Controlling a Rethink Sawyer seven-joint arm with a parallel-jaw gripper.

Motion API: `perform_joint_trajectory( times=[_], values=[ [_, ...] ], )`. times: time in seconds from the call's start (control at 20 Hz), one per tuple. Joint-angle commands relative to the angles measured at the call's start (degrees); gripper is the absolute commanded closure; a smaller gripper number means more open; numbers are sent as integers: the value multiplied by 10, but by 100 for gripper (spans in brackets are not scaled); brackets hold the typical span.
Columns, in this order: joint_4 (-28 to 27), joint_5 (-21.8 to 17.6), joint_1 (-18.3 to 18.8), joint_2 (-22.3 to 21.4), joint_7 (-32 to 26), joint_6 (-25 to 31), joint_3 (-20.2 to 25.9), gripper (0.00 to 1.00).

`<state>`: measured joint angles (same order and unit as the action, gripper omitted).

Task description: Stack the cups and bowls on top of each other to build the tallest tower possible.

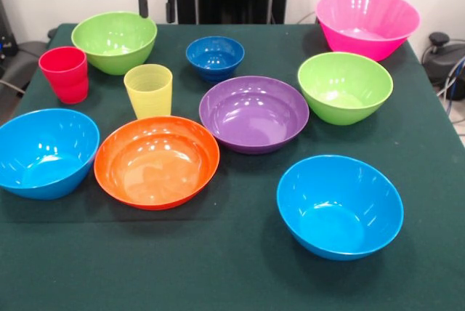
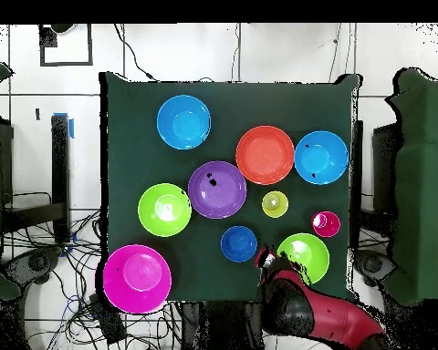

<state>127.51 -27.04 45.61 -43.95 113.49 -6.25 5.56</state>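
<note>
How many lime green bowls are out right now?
2. One glossy lime green plastic bowl stands under the gripper, beside the red cup; the other stands between the purple and pink bowls.

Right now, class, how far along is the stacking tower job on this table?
Nothing looks stacked: all eight bowls, from the big pink bowl to the small dark blue bowl, sit apart on the green table, as do the red cup and yellow cup. In hand: nothing; the gripper hangs open and empty above the far edge. Left: the whole tower.

No text or label can be read anywhere (bowls included).
</note>
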Motion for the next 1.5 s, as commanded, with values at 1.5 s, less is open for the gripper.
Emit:
perform_joint_trajectory(
  times=[1.5],
  values=[
    [14,-43,0,-4,5,98,60,0]
  ],
)
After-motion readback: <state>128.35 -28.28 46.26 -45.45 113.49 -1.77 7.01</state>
